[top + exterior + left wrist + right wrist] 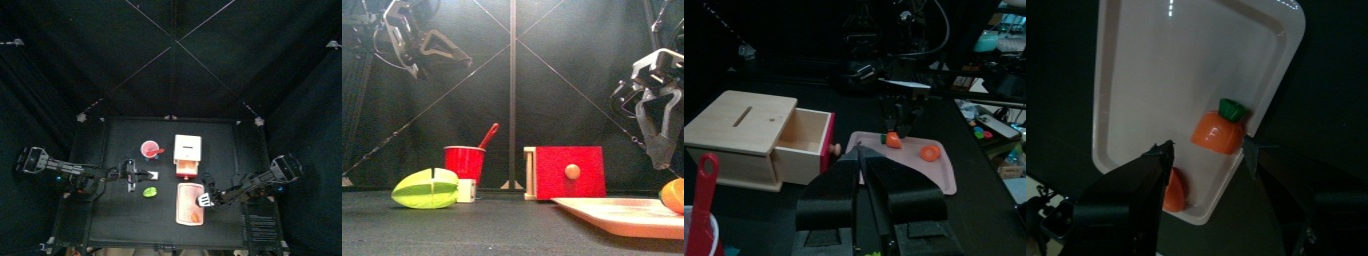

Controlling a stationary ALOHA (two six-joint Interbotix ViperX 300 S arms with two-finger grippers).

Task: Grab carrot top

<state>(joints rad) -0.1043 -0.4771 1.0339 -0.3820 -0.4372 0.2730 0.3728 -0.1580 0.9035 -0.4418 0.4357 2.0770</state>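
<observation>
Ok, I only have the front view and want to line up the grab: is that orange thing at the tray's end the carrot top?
Observer: I can't tell. Two orange pieces lie on the tray. The carrot top is the one with green leaves.
Operator: Is the right gripper ready for it?
Observer: The right gripper is wide open above the tray, and the carrot top lies just beyond its tips, untouched.
Operator: And the other piece?
Observer: The second orange piece lies at the tray's short end, apart from the carrot top and partly hidden behind one jaw.
</observation>
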